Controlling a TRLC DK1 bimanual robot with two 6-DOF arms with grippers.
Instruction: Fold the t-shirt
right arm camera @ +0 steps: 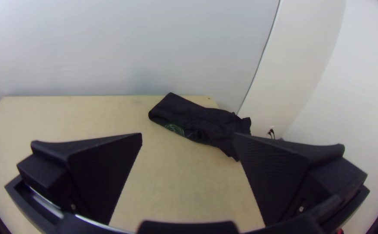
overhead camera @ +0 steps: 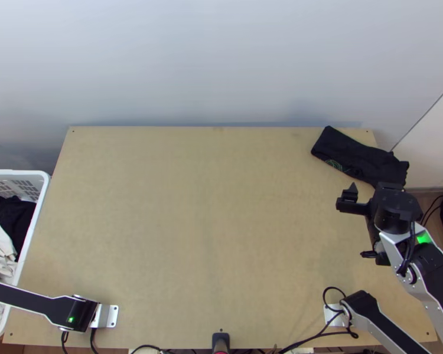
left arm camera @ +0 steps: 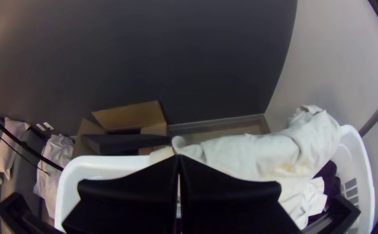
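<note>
Released, spread wide at R gripper (overhead camera: 371, 189); just beyond tips, see blk t-shirt (overhead camera: 363, 156) lying in long, narrow, rumpled bundle. Clenched at L gripper (left arm camera: 179, 161); beyond tips, see wht basket (left arm camera: 98, 161) w/ pale clothes (left arm camera: 258, 151).

We look high and low, and right now we can read no text, label, brand, number or sign!
</note>
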